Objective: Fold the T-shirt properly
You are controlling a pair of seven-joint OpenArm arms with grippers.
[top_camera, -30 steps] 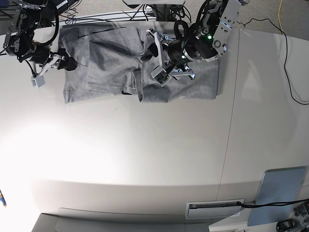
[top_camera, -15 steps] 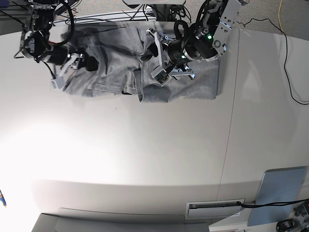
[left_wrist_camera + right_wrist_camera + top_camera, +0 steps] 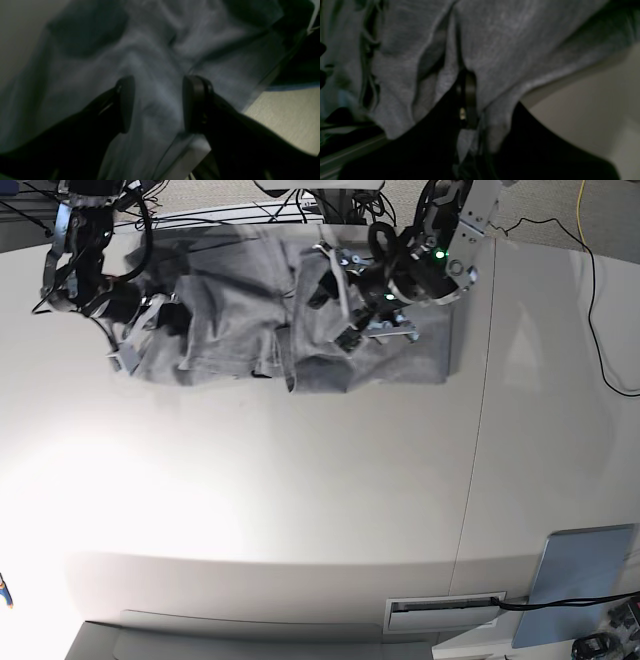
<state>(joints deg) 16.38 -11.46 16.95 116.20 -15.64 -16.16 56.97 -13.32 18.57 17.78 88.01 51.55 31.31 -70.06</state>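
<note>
The heather-grey T-shirt [image 3: 240, 310] lies rumpled along the far edge of the white table [image 3: 300, 500], plain side up. My right gripper [image 3: 168, 315] is at the shirt's left side in the base view. In the right wrist view the right gripper [image 3: 470, 100] is shut, with a fold of the grey cloth [image 3: 520, 37] pinched between its fingers. My left gripper [image 3: 335, 295] is over the shirt's right part. In the left wrist view the left gripper [image 3: 157, 105] is open, its two black fingers [image 3: 125, 105] spread just above wrinkled cloth [image 3: 155, 50]. No lettering shows.
A pale blue flat panel [image 3: 580, 580] lies at the table's near right corner, beside a slot [image 3: 445, 612]. Black cables [image 3: 210, 215] run behind the shirt, and a yellow cable [image 3: 580, 210] hangs at far right. A table seam [image 3: 478, 440] runs front to back.
My right gripper has closed on the shirt's left part, bunching it. My left gripper has shifted slightly to the right and stays open.
</note>
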